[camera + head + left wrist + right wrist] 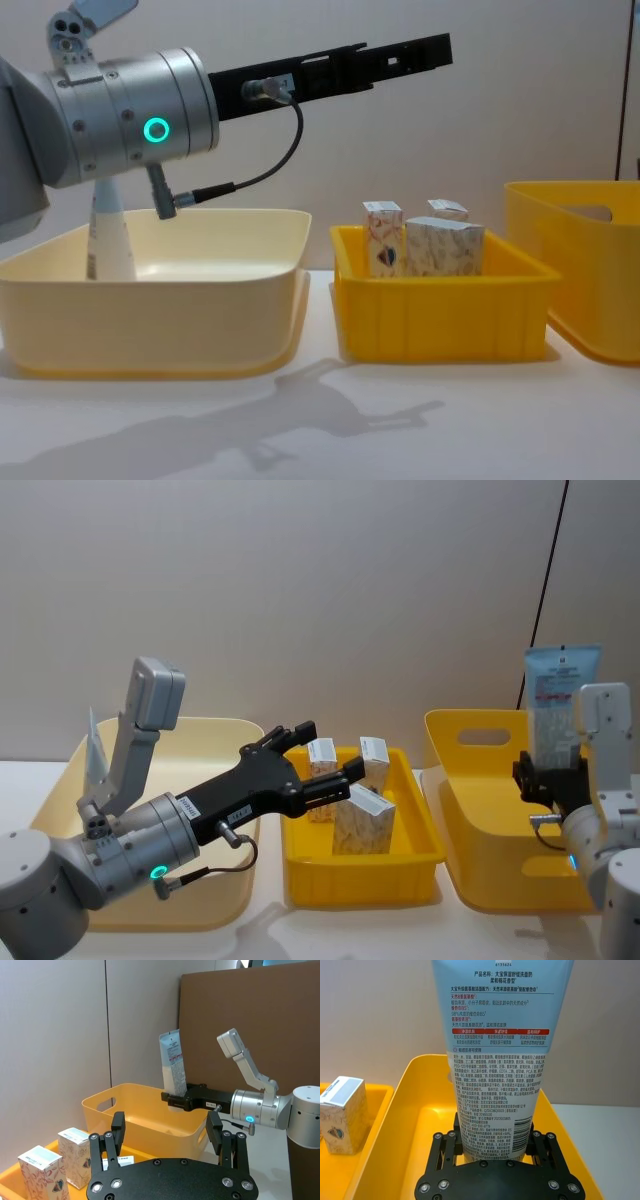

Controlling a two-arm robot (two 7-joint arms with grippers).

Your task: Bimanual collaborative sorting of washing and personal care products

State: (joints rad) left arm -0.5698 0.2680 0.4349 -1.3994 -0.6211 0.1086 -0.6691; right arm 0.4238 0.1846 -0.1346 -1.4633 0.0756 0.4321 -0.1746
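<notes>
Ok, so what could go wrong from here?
The right gripper clamps the tall tube only near its bottom end, over the yellow bin; it may tilt or slip. The left gripper, jaws open, hangs over the standing cartons and could knock one over when descending.

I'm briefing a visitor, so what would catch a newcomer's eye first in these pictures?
The right end effector holds a pale blue tube upright above the tall yellow bin on the right. The left end effector, open, hovers over the marbled cartons in the middle yellow tray.
</notes>
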